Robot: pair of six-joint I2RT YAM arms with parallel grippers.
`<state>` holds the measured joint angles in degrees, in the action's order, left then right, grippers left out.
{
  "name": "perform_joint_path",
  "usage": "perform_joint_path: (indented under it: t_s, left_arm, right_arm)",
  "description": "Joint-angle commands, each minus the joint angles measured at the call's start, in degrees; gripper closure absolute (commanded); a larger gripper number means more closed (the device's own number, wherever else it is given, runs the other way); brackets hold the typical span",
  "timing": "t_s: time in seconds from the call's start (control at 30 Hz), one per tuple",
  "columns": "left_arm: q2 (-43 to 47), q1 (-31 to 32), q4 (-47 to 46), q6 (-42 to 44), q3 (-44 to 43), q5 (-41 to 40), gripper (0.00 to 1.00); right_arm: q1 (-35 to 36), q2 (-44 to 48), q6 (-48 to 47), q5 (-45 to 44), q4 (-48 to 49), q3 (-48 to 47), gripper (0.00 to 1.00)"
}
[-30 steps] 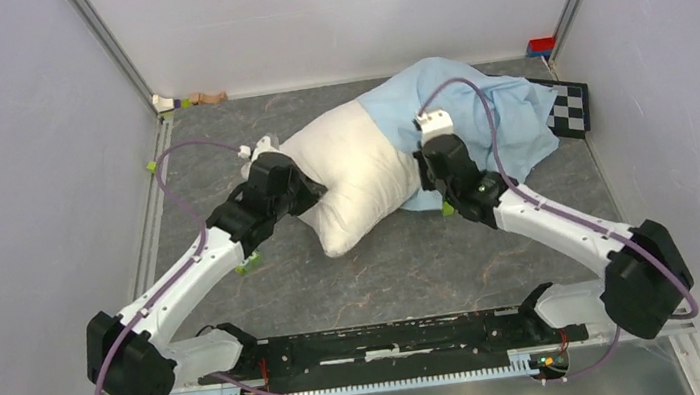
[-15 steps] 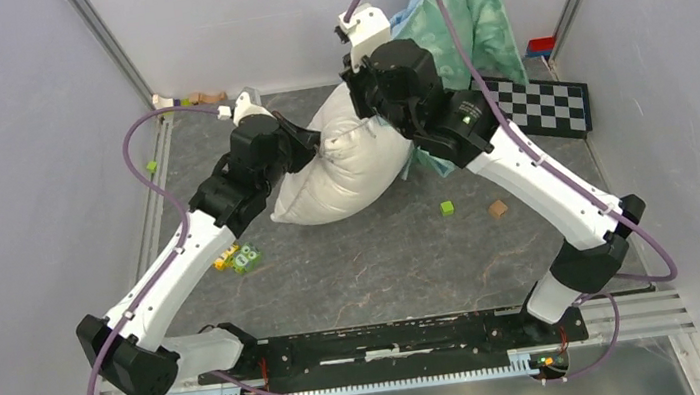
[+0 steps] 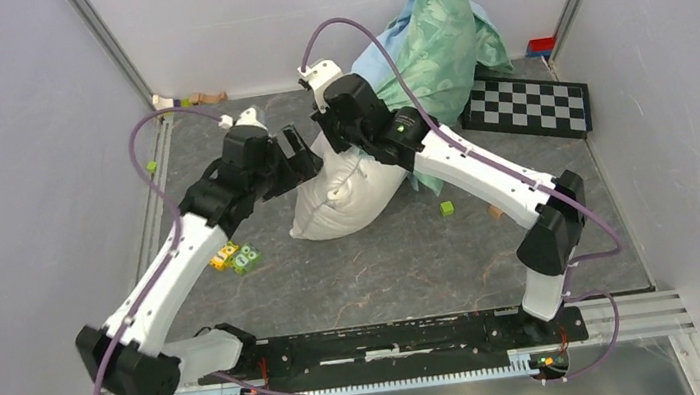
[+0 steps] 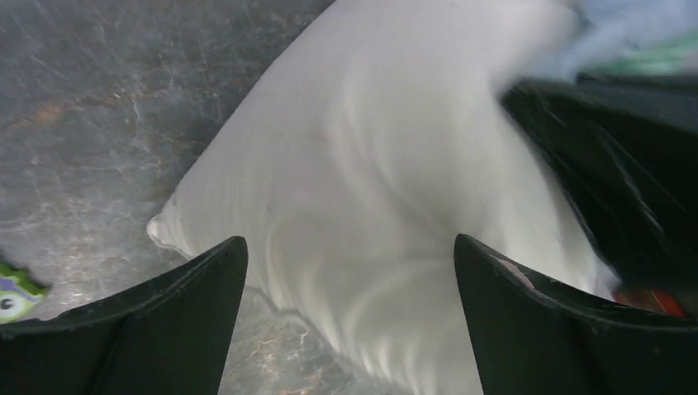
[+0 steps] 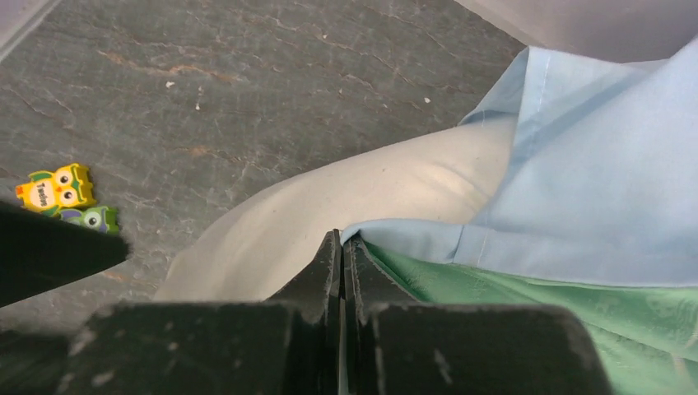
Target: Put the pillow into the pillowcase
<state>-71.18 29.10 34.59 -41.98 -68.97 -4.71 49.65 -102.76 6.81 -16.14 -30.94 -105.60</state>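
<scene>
Pillow (image 4: 370, 206): soft, light and bulky. It will likely sag, so take it by a corner or seam. It lies directly ahead of the left gripper (image 4: 350, 247), whose fingers are spread wide.

Pillowcase (image 5: 593, 181): limp and thin. Hold it by the hem. The right gripper (image 5: 341, 243) is clenched on that hem, with the pillow just beyond its tips.

Table (image 3: 384, 264): grey, matte stone pattern, with walls (image 3: 18, 148) close around. Blocks (image 3: 236, 259) lie behind the left gripper.

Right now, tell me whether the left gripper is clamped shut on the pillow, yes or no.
No. In the left wrist view the left gripper stands wide open, and the pillow shows in the gap, not pinched.
</scene>
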Motion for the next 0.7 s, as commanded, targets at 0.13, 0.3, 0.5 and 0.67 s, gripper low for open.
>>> perform_joint_path:
  t_s: [0.13,0.3,0.5,0.67]
  left_arm:
    - [16.2,2.9,4.9,13.9,-2.7,3.8,0.0]
    - [11.9,8.8,5.4,17.1,-2.2,-0.9,0.0]
    - [0.8,7.9,-3.8,11.9,0.3,-16.2,0.05]
    - [-3.6,-3.7,-14.4,-1.1,2.0,-4.9,0.82]
  right_arm:
    - [-0.8,-3.8,2.1,5.1,6.3,-6.2,1.0]
    - [-1.1,-5.8,2.6,4.9,6.3,-8.8,1.0]
    - [0.2,-3.3,4.3,4.0,4.9,-9.4,1.0]
    - [8.3,4.5,5.3,0.2,3.7,-8.3,1.0]
